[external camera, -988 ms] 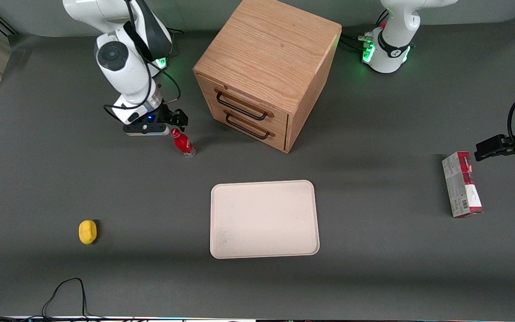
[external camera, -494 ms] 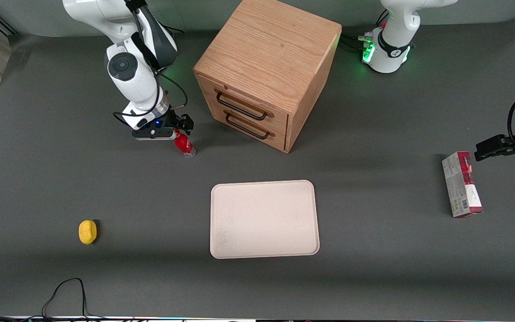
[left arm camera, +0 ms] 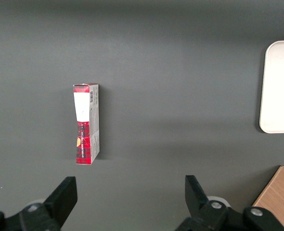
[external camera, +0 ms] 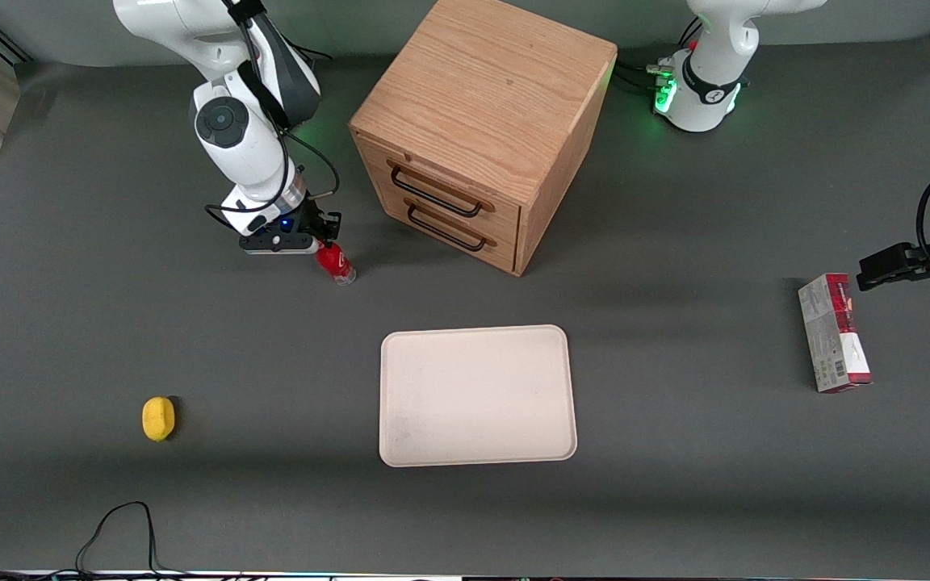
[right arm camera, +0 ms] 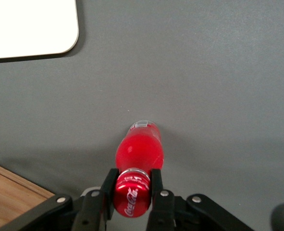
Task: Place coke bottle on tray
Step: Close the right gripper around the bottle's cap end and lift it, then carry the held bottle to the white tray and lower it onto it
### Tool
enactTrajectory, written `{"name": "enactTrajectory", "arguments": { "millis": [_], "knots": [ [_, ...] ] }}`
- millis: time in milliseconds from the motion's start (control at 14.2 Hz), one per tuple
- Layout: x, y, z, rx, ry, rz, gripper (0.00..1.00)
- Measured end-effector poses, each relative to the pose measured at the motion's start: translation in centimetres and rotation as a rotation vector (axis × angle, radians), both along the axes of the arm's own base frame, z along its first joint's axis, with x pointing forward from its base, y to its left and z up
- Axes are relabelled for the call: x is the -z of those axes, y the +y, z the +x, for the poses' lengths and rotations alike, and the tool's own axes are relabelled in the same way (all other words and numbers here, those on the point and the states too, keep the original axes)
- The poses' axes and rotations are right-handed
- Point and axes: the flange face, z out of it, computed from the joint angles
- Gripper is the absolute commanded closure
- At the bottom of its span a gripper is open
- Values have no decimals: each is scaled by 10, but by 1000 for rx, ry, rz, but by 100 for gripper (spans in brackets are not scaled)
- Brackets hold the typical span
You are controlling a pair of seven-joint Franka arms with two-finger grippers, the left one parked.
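Observation:
The coke bottle (external camera: 337,265), small and red with a clear base, stands on the grey table in front of the wooden cabinet, farther from the front camera than the tray. My right gripper (external camera: 322,243) is directly above it, with its fingers pressed against both sides of the red cap. In the right wrist view the gripper (right arm camera: 132,186) clamps the cap above the bottle's body (right arm camera: 139,150). The cream-white tray (external camera: 477,395) lies flat and bare at mid-table, nearer the front camera. Its corner shows in the right wrist view (right arm camera: 26,29).
The wooden two-drawer cabinet (external camera: 473,121) stands beside the bottle, with both drawers shut. A yellow object (external camera: 158,419) lies toward the working arm's end. A red-and-grey carton (external camera: 834,332) lies toward the parked arm's end. A black cable (external camera: 122,524) loops at the front edge.
My gripper moved sideways toward the cabinet, came down over the bottle's cap, and its fingers closed on it. The bottle still stands in nearly the same spot.

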Motion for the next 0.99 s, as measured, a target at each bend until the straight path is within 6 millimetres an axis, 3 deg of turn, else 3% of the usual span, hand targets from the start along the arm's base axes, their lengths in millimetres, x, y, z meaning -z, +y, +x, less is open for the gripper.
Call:
{"name": "enactTrajectory", "arguments": {
  "millis": [212, 424, 565, 706, 847, 988],
  "knots": [
    [-27, 8, 18, 2, -6, 10, 100],
    [-102, 26, 60, 0, 40, 18, 100],
    [-159, 25, 93, 15, 50, 41, 100],
    [-200, 21, 125, 15, 59, 39, 100],
    [-229, 19, 156, 6, 66, 27, 100],
    [-245, 20, 186, 5, 58, 48, 100]
  ]
}}
